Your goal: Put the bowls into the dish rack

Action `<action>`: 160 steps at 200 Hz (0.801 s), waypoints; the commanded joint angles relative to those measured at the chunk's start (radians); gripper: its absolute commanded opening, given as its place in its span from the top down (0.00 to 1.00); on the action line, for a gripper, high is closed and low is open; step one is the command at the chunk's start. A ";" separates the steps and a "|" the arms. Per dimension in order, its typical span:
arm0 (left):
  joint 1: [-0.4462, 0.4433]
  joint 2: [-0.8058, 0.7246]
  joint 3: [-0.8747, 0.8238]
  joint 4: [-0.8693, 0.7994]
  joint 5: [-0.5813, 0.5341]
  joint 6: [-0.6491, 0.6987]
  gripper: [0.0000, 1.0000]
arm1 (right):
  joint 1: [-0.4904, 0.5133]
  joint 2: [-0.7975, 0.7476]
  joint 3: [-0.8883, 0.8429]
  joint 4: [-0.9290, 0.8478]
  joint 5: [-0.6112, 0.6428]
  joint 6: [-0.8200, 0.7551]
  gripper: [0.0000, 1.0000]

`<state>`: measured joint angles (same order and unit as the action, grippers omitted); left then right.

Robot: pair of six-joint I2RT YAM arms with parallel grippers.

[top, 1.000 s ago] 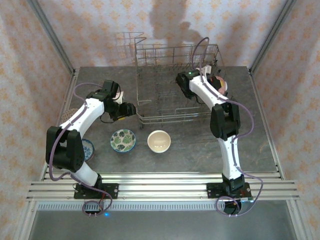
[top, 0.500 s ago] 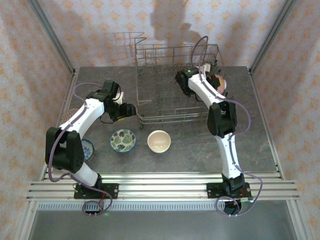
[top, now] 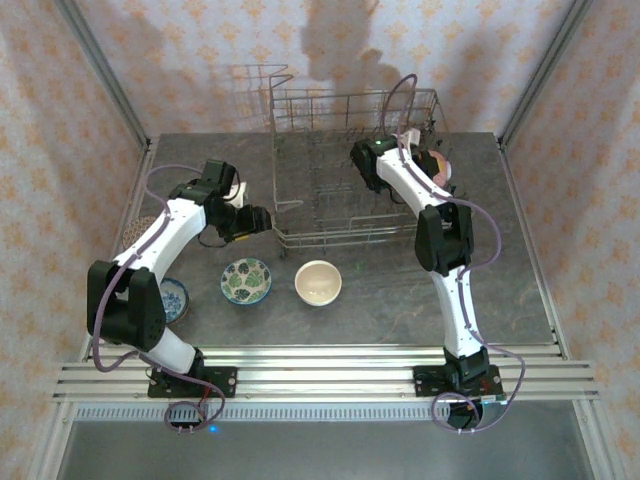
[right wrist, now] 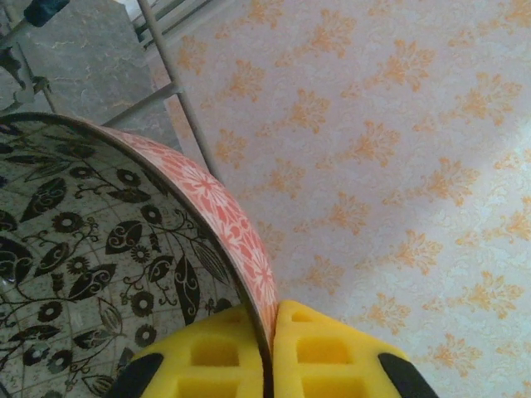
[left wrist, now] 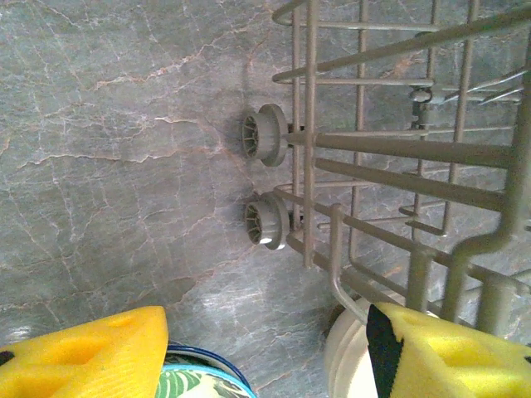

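Yellow foam pads of my right gripper (right wrist: 270,332) press against both sides of the rim of the pinkish-red bowl (right wrist: 124,249), jaws nearly together, so I have it pinched. The bowl is tilted, and its pale inside has a black leaf pattern. From above, it hangs by the far right corner of the dish rack (top: 330,235); I cannot tell if it is inside the wires or just outside.

My left gripper (left wrist: 265,356) stands wide apart and holds nothing. It hovers just beside the rack's near left corner, close to two small grey wheels (left wrist: 264,137).

The rack sits toward the far edge of the table (top: 400,300). Nearer me lie the green floral bowl (top: 246,280) and the cream bowl (top: 318,283), side by side but apart. The blue bowl (top: 172,297) rests near the left edge, partly under my left arm.
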<state>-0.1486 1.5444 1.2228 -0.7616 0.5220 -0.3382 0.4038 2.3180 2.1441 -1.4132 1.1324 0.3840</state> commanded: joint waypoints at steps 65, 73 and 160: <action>0.015 -0.060 -0.010 -0.020 0.015 0.003 0.34 | -0.003 0.004 -0.019 0.035 -0.143 -0.096 0.70; 0.015 -0.062 -0.012 -0.021 0.013 0.003 0.34 | -0.002 0.006 -0.020 0.041 -0.149 -0.103 0.68; 0.017 -0.085 -0.033 -0.025 0.016 -0.011 0.34 | -0.004 -0.019 -0.030 0.085 -0.230 -0.152 0.35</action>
<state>-0.1413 1.4940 1.2022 -0.7628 0.5247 -0.3416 0.4000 2.3310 2.1284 -1.3422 0.9451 0.2375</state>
